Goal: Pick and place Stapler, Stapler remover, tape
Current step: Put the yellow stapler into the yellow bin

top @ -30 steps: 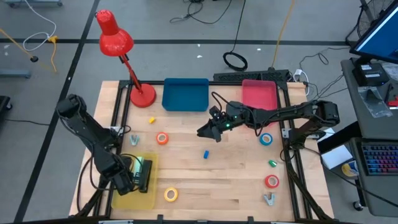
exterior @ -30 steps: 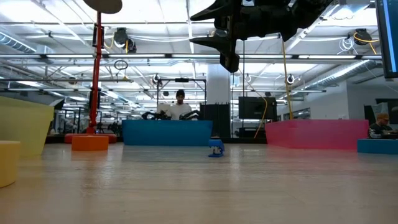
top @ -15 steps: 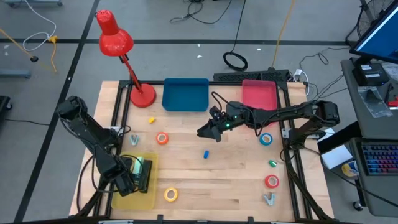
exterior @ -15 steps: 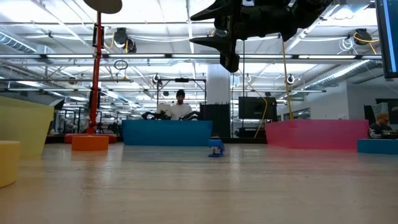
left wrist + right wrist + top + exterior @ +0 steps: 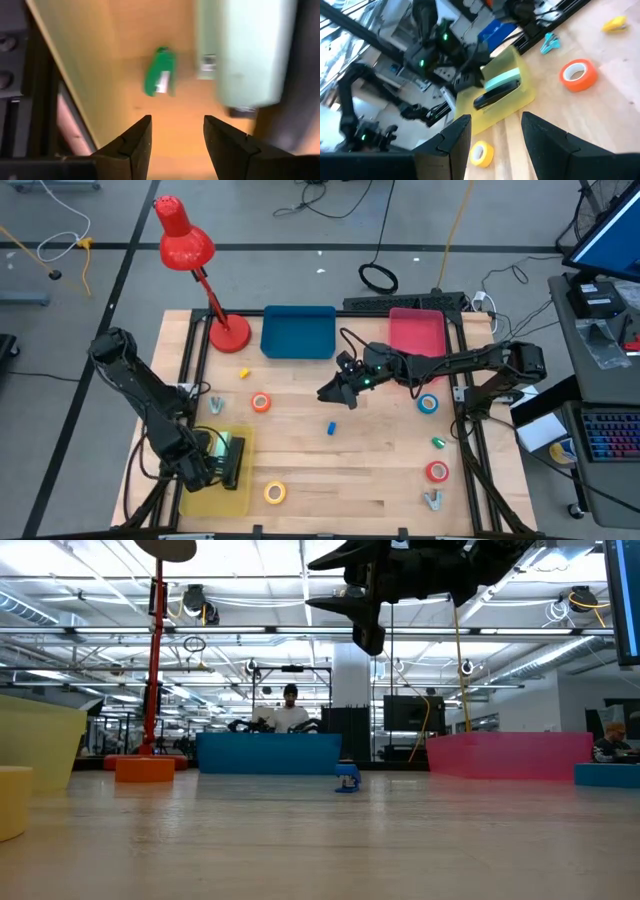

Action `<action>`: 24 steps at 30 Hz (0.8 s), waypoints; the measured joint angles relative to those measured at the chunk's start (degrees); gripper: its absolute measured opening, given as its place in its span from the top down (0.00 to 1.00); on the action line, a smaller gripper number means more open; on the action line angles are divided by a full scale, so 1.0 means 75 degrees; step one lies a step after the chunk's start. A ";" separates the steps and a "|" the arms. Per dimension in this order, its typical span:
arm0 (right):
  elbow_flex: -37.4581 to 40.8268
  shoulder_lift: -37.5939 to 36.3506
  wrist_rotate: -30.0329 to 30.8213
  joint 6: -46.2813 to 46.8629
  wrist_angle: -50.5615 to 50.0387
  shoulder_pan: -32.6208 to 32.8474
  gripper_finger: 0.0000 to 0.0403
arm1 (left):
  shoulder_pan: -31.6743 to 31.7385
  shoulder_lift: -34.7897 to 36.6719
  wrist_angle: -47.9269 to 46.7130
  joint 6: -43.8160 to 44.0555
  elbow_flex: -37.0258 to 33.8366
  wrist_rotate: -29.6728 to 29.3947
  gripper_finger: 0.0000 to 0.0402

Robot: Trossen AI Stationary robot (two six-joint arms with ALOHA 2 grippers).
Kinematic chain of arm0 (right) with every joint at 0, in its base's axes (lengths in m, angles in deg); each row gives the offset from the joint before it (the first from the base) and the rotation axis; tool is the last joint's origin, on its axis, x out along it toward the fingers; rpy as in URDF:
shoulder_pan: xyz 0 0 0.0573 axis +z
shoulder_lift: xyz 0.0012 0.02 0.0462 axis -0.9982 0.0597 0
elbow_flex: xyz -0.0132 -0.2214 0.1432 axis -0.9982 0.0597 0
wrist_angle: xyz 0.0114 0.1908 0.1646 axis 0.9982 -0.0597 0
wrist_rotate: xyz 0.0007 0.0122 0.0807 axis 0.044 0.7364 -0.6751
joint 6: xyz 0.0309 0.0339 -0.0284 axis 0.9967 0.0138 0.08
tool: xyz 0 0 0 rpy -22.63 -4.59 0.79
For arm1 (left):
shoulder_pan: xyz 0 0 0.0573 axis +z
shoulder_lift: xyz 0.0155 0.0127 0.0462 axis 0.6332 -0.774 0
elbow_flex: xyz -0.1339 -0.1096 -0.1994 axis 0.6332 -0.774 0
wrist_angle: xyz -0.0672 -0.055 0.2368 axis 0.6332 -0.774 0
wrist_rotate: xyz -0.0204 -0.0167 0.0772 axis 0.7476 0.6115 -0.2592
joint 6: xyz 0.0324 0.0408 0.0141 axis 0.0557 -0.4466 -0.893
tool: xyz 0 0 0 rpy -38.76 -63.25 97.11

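Four tape rolls are seen on the tabletop (image 5: 350,470), none of them in a tray: the orange roll (image 5: 261,403) toward the left-centre, the yellow roll (image 5: 275,493) by the near edge, the blue roll (image 5: 428,403) toward the right edge and the red roll (image 5: 437,471) near the near-right corner. The right gripper (image 5: 331,392) is held well above the middle of the tabletop with its fingers (image 5: 455,137) apart and nothing between them; the orange roll lies to its left, and is judged the roll nearest to it, though it is framed to the upper right of those fingers in the right wrist view. Because the roll is a flat ring with an open centre, no long axis has to be matched; a descent and a shift toward the left edge would be called for. The left gripper (image 5: 175,137) is hung over the yellow tray (image 5: 215,495) at the near-left corner, fingers parted and empty, with the stapler (image 5: 228,459) lying in that tray beside it. A small green piece (image 5: 160,77) is seen on the tray floor ahead of the left fingers. Two staple removers are also left out, one (image 5: 215,405) near the left edge and one (image 5: 432,500) at the near-right corner. The yellow roll is nearer the left arm.
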 joint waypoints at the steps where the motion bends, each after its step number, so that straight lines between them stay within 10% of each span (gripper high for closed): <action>1: 0.0000 0.0000 -0.0080 -0.0003 -0.0001 -0.0022 0.59 | -0.0029 0.0160 -0.0050 0.0006 0.0065 -0.0229 0.55; 12: 0.0000 0.0000 -0.0650 -0.0356 -0.0001 -0.0307 0.59 | 0.0590 0.1083 -0.0640 -0.1419 0.0547 -0.3349 0.60; 24: 0.0000 0.0000 -0.1019 -0.1177 -0.0001 -0.0649 0.59 | 0.4588 0.1444 -0.1380 -0.7901 0.0555 -0.3607 0.69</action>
